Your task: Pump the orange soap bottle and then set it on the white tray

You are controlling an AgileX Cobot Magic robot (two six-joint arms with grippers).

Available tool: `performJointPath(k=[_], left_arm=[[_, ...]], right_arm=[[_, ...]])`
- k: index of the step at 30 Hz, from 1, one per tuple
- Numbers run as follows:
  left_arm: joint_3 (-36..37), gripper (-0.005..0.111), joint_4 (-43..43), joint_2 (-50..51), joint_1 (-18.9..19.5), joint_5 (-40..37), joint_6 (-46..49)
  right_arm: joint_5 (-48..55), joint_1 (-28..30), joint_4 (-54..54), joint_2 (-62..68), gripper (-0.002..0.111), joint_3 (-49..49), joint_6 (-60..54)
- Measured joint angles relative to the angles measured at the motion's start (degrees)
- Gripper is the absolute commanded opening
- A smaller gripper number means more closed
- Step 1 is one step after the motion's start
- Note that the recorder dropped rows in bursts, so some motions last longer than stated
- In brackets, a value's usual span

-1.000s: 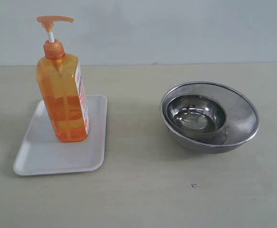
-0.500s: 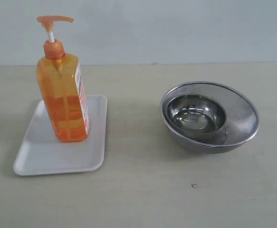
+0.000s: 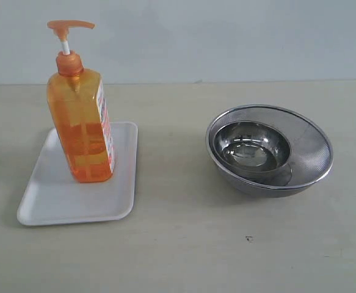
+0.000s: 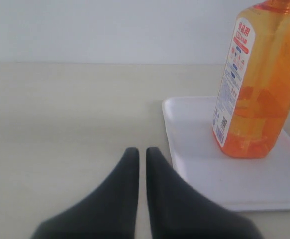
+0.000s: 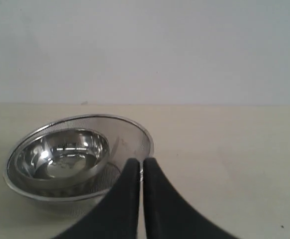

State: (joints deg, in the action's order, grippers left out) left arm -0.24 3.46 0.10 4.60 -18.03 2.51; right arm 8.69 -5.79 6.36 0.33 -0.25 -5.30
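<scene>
Left gripper (image 4: 142,151) and right gripper (image 5: 141,161) are pressed together, empty, and since the orange soap bottle (image 3: 83,128) is standing upright on the white tray (image 3: 49,204), both should be held well clear of it.

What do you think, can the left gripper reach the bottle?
Probably yes. The left gripper is shut and empty, close to the tray, and nothing stands between it and the bottle. It would need to open first.
</scene>
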Motion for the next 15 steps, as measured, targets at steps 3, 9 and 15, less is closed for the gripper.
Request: performJointPath(k=[3,9,15], left_arm=[[0.00,0.005,0.00,0.00,0.00,0.00,0.00],[0.00,0.005,0.00,0.00,0.00,0.00,0.00],[0.00,0.005,0.00,0.00,0.00,0.00,0.00]], right_arm=[[3.63,0.00,-1.09,0.00,0.000,0.25,0.10],[8.40,0.00,-3.35,-0.09,0.000,0.31,3.07],[10.22,0.00,-4.44,-0.09,0.000,0.31,6.24]])
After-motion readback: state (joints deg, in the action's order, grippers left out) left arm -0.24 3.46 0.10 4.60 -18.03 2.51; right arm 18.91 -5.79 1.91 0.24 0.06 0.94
